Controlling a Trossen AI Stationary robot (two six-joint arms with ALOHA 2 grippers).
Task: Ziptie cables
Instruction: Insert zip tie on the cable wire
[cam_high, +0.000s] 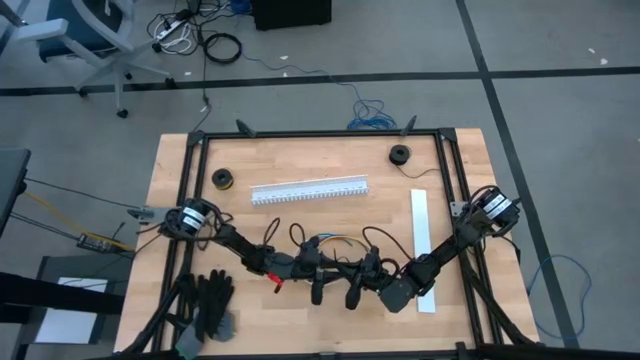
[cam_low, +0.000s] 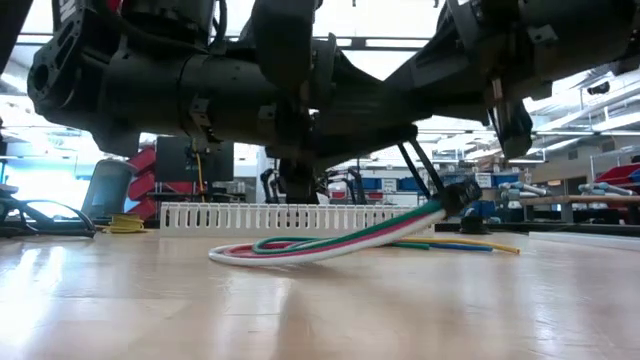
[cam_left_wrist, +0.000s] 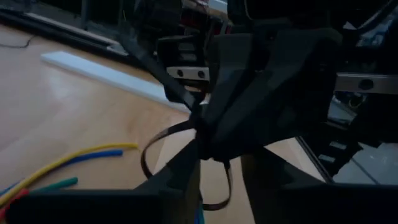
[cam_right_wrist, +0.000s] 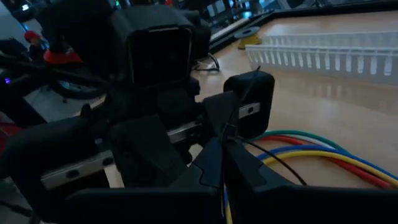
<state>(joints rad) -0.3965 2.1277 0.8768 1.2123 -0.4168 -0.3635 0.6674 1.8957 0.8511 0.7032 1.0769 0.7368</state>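
The cables (cam_high: 330, 242) are thin red, green, blue, yellow and white wires lying near the table's middle. In the low view most of the cables (cam_low: 330, 245) rest on the table, and one end rises to a black zip tie (cam_low: 462, 192). My two grippers meet nose to nose over them. My right gripper (cam_right_wrist: 222, 165) is shut on the zip tie (cam_right_wrist: 244, 99). My left gripper (cam_left_wrist: 221, 186) faces it with its fingers a little apart, and the tie's loop (cam_left_wrist: 149, 152) hangs in front of them. My right gripper pinches the zip tie between its two fingertips where the loop meets the strap (cam_left_wrist: 200, 122). Its fingers lie about level and come from the table's right. The loop hangs below the pinch and the free strap (cam_left_wrist: 149, 62) slants up from it. My left gripper: whether its fingers touch the tie cannot be told.
A long white slotted channel (cam_high: 310, 190) lies beyond the cables, and a flat white strip (cam_high: 422, 245) lies under the right arm. Two black rolls (cam_high: 222, 178) (cam_high: 400, 153) sit at the back. A black glove (cam_high: 210, 300) lies near the front left.
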